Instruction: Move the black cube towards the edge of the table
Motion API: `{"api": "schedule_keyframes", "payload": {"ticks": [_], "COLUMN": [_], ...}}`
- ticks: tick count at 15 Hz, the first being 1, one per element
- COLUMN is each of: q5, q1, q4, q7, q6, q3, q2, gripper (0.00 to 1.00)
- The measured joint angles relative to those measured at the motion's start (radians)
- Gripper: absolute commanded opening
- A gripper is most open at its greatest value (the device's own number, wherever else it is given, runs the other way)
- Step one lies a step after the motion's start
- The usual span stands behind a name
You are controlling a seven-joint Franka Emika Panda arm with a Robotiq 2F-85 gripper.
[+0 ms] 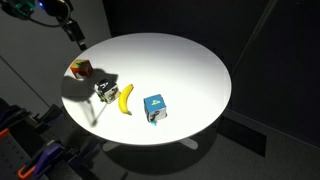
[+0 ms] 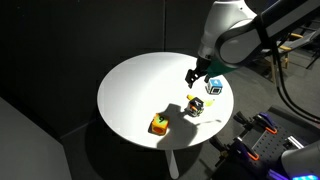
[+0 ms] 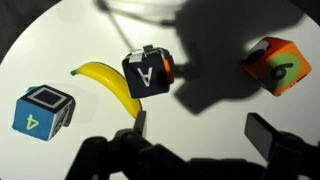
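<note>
The black cube point(image 3: 148, 73) lies on the round white table point(image 3: 60, 35), with a white letter patch on its dark face. It also shows in both exterior views point(image 1: 104, 91) point(image 2: 196, 105). My gripper point(image 3: 200, 128) is open and empty, held above the table between the black cube and the orange-red cube point(image 3: 277, 64). In an exterior view the gripper point(image 2: 194, 75) hangs above the cubes. In an exterior view the gripper point(image 1: 75, 38) is above the table's far left edge.
A yellow banana point(image 3: 108, 85) lies right beside the black cube, seen too in an exterior view point(image 1: 126, 97). A blue cube point(image 3: 42, 109) point(image 1: 155, 107) point(image 2: 214, 86) sits apart. The orange-red cube point(image 1: 81, 69) point(image 2: 159, 124) is near the table edge.
</note>
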Motion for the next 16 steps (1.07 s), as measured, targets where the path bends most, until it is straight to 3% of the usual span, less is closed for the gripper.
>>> {"api": "schedule_keyframes", "payload": {"ticks": [8,16], "q5": [0.100,0.098], "q1": [-0.009,-0.040], "q4": [0.000,-0.001], "q7": [-0.133,-0.137], "q6": [-0.179,-0.311], "q3": [0.033,0.050], "q2": [-0.140,-0.232], "gripper": [1.00,1.00]}}
